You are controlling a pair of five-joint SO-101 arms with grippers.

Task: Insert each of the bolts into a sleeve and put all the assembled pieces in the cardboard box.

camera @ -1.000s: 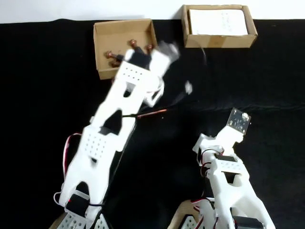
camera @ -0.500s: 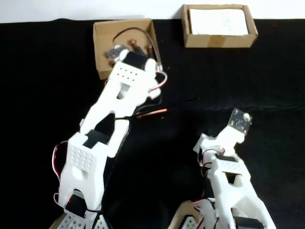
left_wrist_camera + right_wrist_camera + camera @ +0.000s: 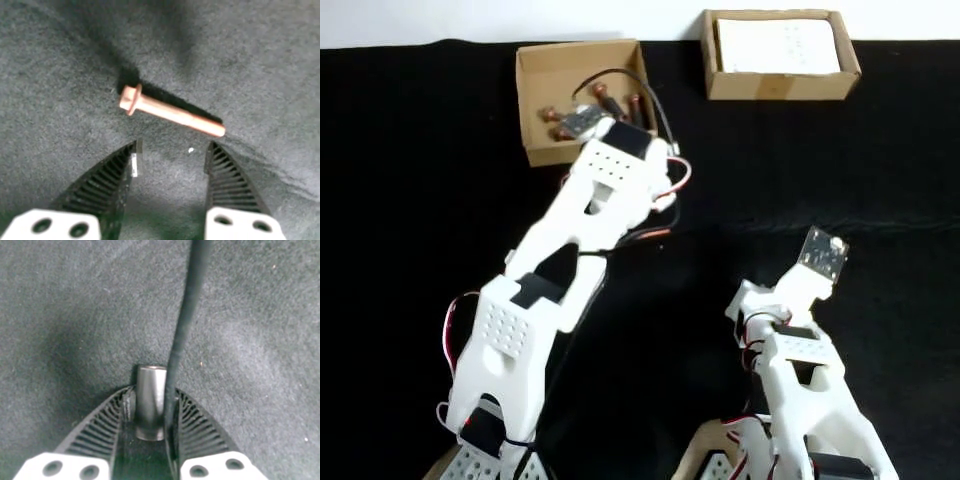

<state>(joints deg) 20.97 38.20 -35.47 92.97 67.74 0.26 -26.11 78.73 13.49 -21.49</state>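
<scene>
Bolt (image 3: pixel 172 112) lies just beyond my open-jawed left gripper (image 3: pixel 172 147); I judge it rigid, light: take mid-shank. Right gripper (image 3: pixel 151 394) clenches sleeve (image 3: pixel 151 405).

High camera overlooks the table (image 3: pixel 410 230); both wrist cameras face it closely.

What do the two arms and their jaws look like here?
The left arm and right arm are white plastic shells with perforated panels, black motors and red and black cables. The jaws are black, ribbed and tapered, on white bases with holes.
</scene>
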